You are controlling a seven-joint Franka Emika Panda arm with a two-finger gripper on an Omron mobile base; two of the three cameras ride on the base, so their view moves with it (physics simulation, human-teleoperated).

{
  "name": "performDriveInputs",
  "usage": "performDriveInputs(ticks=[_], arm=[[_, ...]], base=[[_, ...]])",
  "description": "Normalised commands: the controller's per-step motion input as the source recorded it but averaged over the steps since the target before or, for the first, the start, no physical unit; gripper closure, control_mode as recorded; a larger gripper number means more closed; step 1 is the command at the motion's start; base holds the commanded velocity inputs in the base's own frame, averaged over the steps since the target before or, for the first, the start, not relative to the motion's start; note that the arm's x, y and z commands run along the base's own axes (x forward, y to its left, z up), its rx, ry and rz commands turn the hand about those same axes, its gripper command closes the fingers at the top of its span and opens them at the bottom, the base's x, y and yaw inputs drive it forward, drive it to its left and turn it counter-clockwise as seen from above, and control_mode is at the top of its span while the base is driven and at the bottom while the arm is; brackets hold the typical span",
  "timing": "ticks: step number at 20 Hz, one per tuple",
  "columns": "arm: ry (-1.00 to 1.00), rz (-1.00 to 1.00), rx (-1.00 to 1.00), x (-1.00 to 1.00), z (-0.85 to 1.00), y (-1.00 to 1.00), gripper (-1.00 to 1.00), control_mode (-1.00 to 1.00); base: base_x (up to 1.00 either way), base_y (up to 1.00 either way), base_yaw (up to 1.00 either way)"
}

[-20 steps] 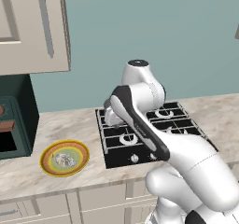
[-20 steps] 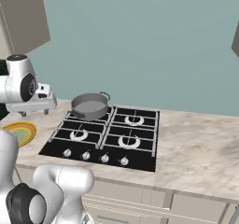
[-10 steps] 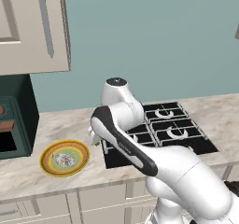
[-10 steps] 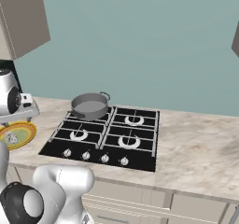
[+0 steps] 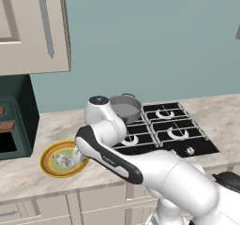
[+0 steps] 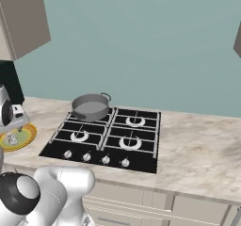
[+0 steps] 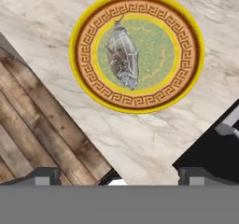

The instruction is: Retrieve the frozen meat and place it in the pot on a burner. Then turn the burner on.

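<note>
My arm bends out from the lower right of the left base view, sweeps left across the front of the cooktop (image 5: 164,130) and folds down at the elbow, so that my wrist points at the yellow-rimmed plate (image 5: 49,163) on the marble table (image 5: 42,130). My pincer (image 7: 119,175) hangs above that plate with its two dark fingertips (image 7: 44,175) spread as wide as they go, and there is nothing between them. Looking down along my hand, I see the frozen meat (image 7: 123,55) lying in the green middle of the plate, a pale grey frosty lump, well clear of my fingertips. The plate sits near the table's front edge, with the wooden floor (image 7: 42,129) showing beyond that edge and a black corner of the cooktop just to the other side. The pot (image 6: 91,106) stands on the rear left burner (image 6: 89,117), apart from the plate, and the other three burners are bare. The small silver knobs (image 6: 96,158) line the front of the cooktop. I can read no writing or brand anywhere; the plate carries only a key-pattern band in orange and brown.
</note>
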Motion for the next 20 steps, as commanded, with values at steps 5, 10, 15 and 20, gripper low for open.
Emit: performDriveInputs(ticks=[5, 10, 15, 20], arm=[[0.0, 0.02, -0.01, 0.21, -0.1, 0.48, -1.0, -1.0], [0.01, -0.02, -0.03, 0.27, -0.15, 0.34, -1.0, -1.0], [0.06, -0.03, -0.03, 0.26, -0.29, 0.23, -1.0, -1.0], [0.06, -0.03, -0.03, 0.24, -0.3, 0.08, -1.0, -1.0]], base=[[0.0, 0.0, 0.0], [0.0, 0.0, 0.0], [0.0, 0.0, 0.0], [0.0, 0.0, 0.0]])
